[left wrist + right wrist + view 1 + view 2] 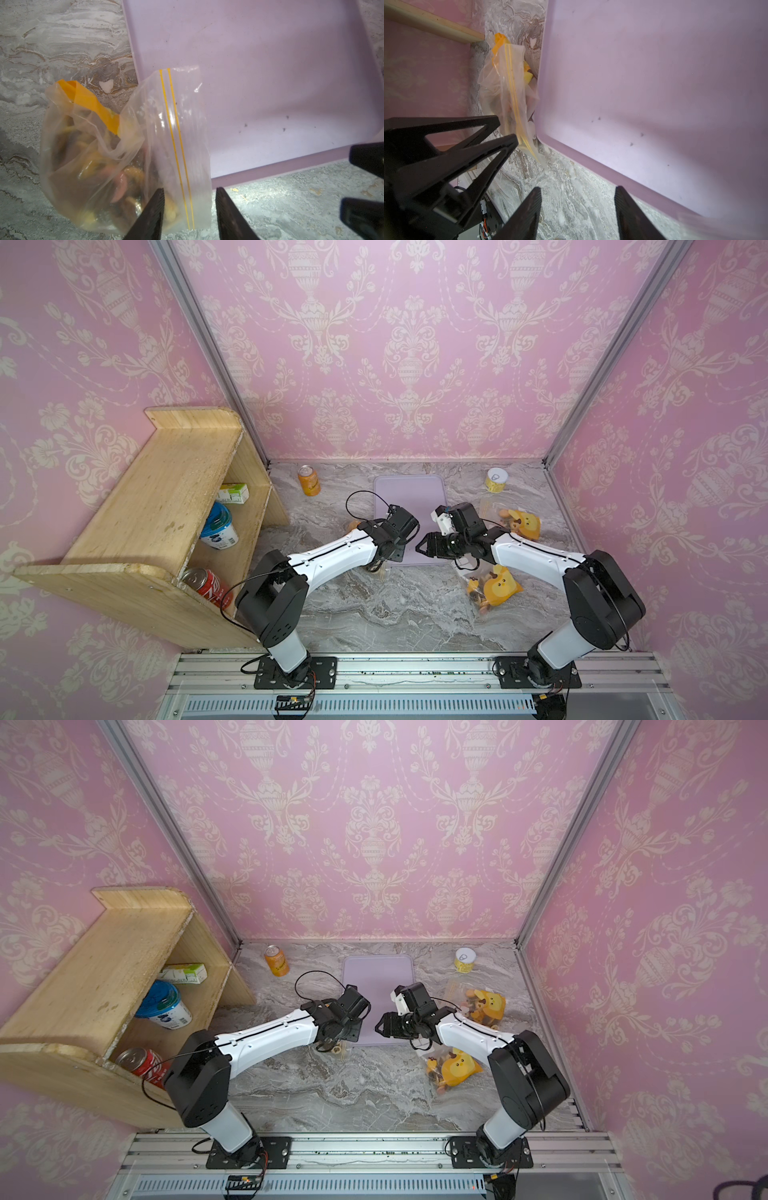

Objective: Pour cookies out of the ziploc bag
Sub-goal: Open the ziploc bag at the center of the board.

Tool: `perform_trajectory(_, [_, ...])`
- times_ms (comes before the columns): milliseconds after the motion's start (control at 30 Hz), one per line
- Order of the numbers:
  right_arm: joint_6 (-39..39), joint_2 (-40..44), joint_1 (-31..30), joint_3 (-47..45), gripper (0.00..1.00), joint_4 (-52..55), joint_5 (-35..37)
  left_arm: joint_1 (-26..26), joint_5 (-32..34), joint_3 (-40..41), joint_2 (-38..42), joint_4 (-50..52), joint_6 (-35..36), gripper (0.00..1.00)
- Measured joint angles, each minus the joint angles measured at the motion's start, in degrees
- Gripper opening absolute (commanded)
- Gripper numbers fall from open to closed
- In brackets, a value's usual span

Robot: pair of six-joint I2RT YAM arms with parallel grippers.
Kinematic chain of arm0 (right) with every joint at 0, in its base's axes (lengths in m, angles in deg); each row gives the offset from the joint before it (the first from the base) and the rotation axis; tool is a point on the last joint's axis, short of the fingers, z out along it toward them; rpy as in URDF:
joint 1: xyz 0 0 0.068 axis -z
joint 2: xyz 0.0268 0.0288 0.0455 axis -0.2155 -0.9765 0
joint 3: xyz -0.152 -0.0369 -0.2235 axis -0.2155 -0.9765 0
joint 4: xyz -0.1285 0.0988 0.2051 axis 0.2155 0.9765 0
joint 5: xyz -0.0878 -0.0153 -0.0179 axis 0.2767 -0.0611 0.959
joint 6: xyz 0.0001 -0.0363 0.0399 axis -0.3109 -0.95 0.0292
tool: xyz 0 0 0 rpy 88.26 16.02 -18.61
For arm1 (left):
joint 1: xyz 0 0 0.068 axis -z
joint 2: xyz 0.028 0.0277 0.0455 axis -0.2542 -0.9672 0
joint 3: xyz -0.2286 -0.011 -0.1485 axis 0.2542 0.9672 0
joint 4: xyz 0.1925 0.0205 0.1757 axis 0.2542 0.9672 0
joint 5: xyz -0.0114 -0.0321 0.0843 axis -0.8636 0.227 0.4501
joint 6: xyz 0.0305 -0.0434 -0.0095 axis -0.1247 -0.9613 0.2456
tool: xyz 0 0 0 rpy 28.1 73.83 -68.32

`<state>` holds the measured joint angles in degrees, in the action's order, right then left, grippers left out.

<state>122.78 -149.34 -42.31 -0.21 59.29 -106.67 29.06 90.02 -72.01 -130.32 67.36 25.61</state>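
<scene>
Left tool [189,188]: fingers apart, the zip edge of the bag between them; arm stretched forward, wrist bent down.
Right tool [578,187]: fingers apart, nothing between; aimed sideways, low.
Bag [145,135]: clear, bunched on the worktop [291,197] at the lilac tray's [270,83] corner; cookies [122,182] inside.
Room: grey marbled top, pink patterned walls [415,364].
Around: another snack bag [494,587] beside the right arm; wooden shelf [158,497] far left.

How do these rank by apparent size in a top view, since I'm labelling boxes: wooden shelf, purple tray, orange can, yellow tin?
1. wooden shelf
2. purple tray
3. orange can and yellow tin: nearly alike, both at the back, so I won't rank them.
</scene>
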Motion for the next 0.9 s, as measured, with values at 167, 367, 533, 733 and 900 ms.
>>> perform_trajectory(167, [0.1,0.1,0.1,0.0,0.60,-1.4,2.1,0.6,0.1,-1.6,-2.3,1.2,0.0,0.43])
perform_trajectory(367, [0.2,0.7,1.0,-1.2,0.60,-3.7,2.8,1.1,1.8,-4.4,-5.0,3.3,-0.3,0.36])
perform_trajectory(533, [1.2,1.0,2.1,-2.8,0.60,-4.5,2.7,1.3,3.9,-7.1,-7.6,5.1,-0.5,0.25])
perform_trajectory(733, [1.7,1.7,2.4,-4.0,0.60,-5.3,2.5,1.4,5.0,-7.3,-8.0,6.6,-0.5,0.32])
perform_trajectory(900, [2.1,2.1,2.5,-5.1,0.60,-6.7,2.4,1.5,5.3,-7.5,-8.0,7.1,-0.7,0.40])
